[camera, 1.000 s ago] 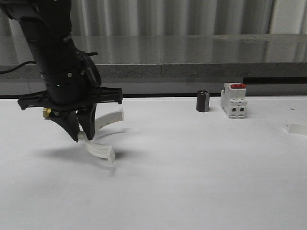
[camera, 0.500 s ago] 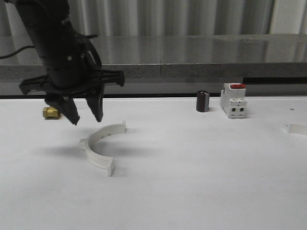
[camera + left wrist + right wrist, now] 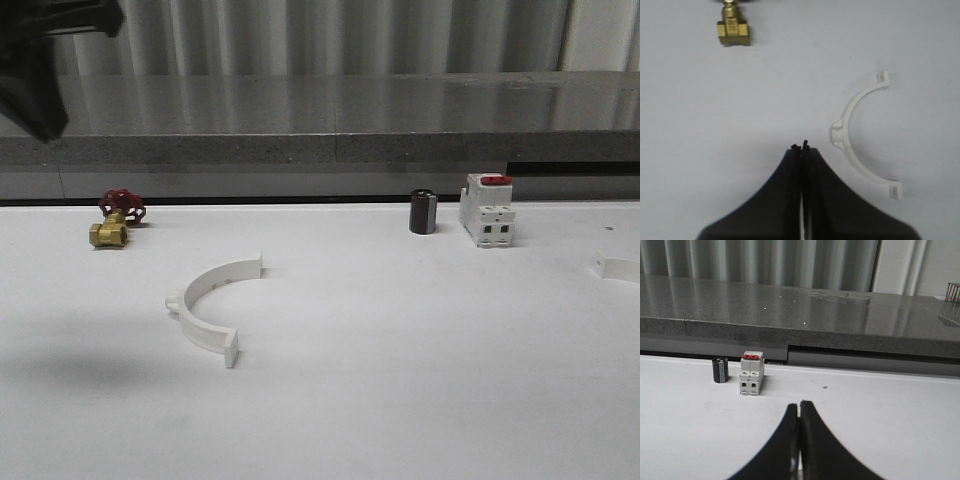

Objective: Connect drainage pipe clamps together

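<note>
One white half-ring drainage pipe clamp (image 3: pixel 205 304) lies flat on the white table, left of centre, its open side facing right. In the left wrist view the same clamp (image 3: pixel 856 134) sits beside and below my left gripper (image 3: pixel 801 146), which is shut on nothing and apart from it. The front view has the left arm (image 3: pixel 30 70) high in the top left corner, well above the table. A small white piece (image 3: pixel 620 268) lies at the right edge, cut off; I cannot tell whether it is a clamp. My right gripper (image 3: pixel 799 403) is shut and empty over bare table.
A brass valve (image 3: pixel 110 233) with a red handle stands at the back left, brass valve (image 3: pixel 733 31). A black cylinder (image 3: pixel 423 211) and a white breaker with a red switch (image 3: pixel 487 210) stand at the back right. A grey ledge (image 3: pixel 400 120) runs behind the table.
My left gripper let go of the clamp, rose up and away to the upper left, and shut. The clamp now lies flat on the table, and the brass valve is uncovered.
</note>
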`<state>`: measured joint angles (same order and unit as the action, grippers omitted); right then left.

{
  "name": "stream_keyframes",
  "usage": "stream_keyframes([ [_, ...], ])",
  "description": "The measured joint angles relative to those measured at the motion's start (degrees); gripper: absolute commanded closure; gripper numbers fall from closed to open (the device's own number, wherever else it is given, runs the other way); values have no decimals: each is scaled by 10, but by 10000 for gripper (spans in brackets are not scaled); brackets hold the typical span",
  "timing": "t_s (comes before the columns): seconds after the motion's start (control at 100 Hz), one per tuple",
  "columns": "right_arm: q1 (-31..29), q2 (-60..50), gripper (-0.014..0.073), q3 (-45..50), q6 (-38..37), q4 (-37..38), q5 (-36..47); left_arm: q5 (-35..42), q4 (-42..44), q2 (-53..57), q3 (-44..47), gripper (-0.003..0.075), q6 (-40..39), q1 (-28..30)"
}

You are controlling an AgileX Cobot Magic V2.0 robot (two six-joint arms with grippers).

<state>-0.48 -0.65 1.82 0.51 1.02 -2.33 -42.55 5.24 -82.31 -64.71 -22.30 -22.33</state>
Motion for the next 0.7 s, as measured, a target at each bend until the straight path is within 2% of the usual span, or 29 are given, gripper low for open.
stream_keyframes([
  [0.41,0,0,660,0,0,0,0,39,1,271,214,740,10,60],
  [0.7,0,0,660,0,0,0,1,41,-17,437,321,740,10,67],
])
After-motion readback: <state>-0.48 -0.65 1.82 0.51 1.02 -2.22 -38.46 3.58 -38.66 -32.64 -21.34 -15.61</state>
